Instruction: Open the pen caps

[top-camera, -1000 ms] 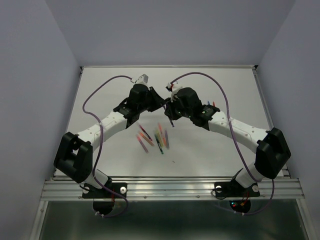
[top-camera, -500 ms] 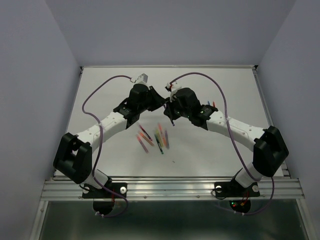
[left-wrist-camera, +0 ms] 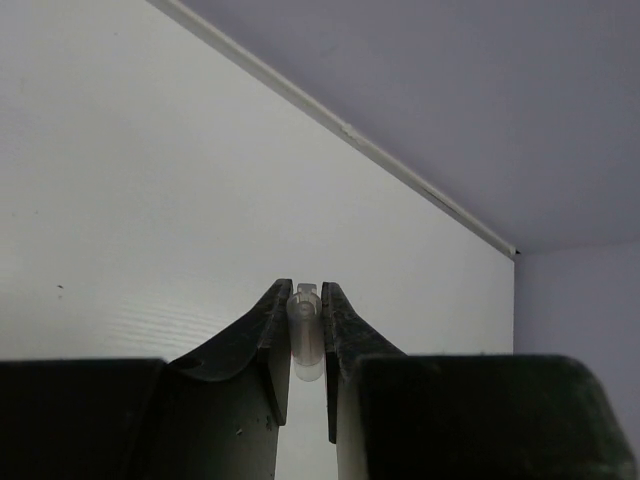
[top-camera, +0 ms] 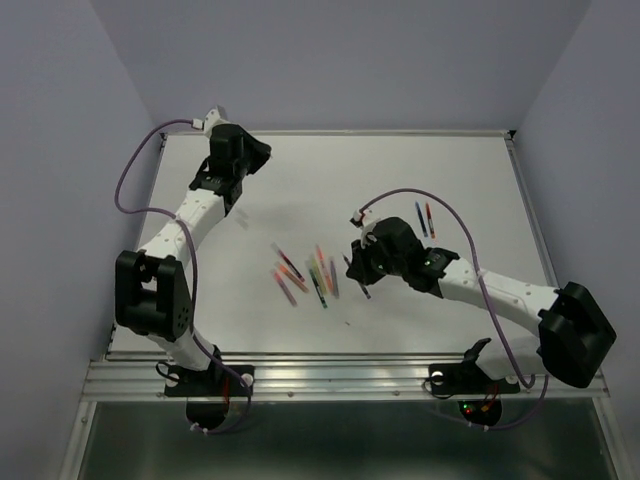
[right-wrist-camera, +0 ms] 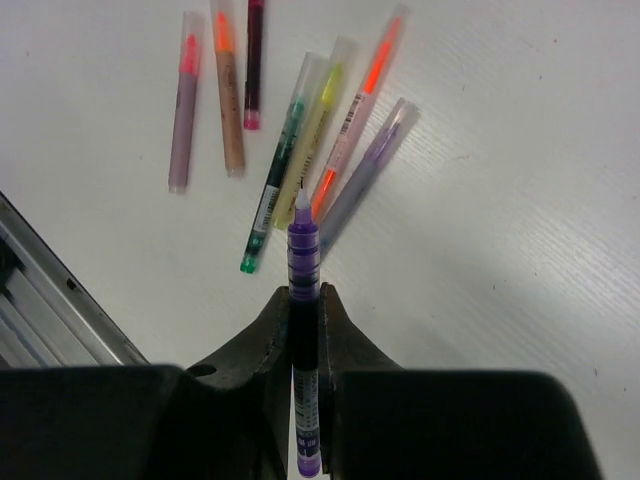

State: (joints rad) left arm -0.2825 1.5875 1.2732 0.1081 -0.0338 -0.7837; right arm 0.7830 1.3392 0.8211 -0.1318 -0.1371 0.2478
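Right wrist view: the jaws of the right gripper (right-wrist-camera: 303,300) are closed almost fully on the barrel of a purple pen (right-wrist-camera: 303,250). The pen is held crosswise to the fingers, and its bare pale tip is pointed out to one side with no cap on it. Just beyond that tip, a cluster of seven pens (right-wrist-camera: 318,125) is fanned loosely on the white table (right-wrist-camera: 520,200). Their translucent pen caps (right-wrist-camera: 388,40) appear to be on, so these pens are judged to be awaiting their turn. In the left wrist view, the jaws of the left gripper (left-wrist-camera: 305,300) are pinched nearly shut across a small clear cap (left-wrist-camera: 305,335), which is stood on end between the fingertips. That cap is judged to belong to the purple pen. In the top external view, the left arm is stretched over the far left corner, well apart from the pens, probably so the cap can be set aside. The right gripper is held low, just beside the cluster, probably so the opened pen can be laid down. Two more pens (top-camera: 424,219) are seen lying apart towards the far right.
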